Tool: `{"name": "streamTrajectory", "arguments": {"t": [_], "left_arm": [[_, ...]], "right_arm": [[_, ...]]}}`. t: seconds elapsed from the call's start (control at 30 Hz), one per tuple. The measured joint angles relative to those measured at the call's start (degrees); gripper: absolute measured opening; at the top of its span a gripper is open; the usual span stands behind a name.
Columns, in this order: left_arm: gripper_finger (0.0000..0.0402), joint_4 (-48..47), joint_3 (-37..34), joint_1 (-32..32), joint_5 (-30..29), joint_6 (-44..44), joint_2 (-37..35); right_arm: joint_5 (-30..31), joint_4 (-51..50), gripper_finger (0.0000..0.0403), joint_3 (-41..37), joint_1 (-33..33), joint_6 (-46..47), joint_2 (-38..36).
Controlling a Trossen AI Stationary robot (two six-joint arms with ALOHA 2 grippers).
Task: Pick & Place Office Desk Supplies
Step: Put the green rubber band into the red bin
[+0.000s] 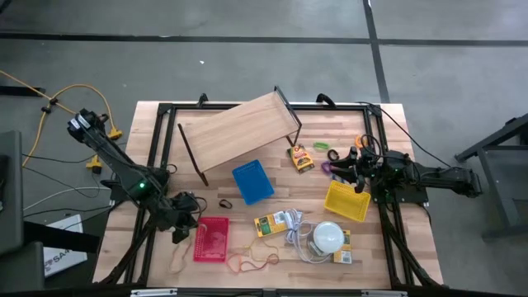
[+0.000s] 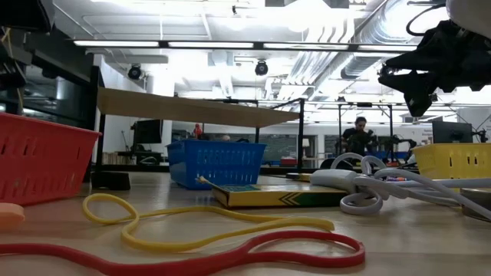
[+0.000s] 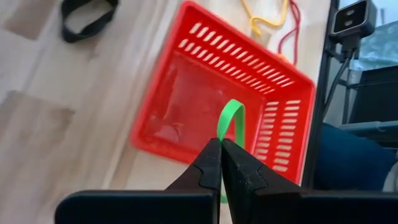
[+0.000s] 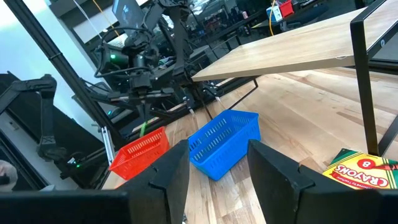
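Left wrist view: we see the left gripper (image 3: 221,163) pinching a thin green rubber band (image 3: 231,119) above the red slotted plastic basket (image 3: 274,99), while the right gripper (image 4: 217,163) hangs open over the table's right side.

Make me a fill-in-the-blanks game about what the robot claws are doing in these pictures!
1. The left claw is shut on a ____ rubber band.
2. That claw hangs over the ____ basket.
3. The right claw is ____, with nothing between its fingers.
4. The basket beside the right claw in the high view is ____.

Missing words: green; red; open; yellow
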Motion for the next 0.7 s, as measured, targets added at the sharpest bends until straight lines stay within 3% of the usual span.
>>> {"name": "streamTrajectory", "arguments": {"t": [0.37, 0.7], "left_arm": [[0.0001, 9.8, 0.0, 3.0, 2.8, 2.2, 6.4], [0.0001, 10.5, 0.0, 5.3, 4.9, 4.3, 7.1]], "right_arm": [[0.0, 0.0, 0.015, 0.0, 0.0, 0.0, 0.0], [0.0, 0.0, 0.015, 0.0, 0.0, 0.0, 0.0]]}}
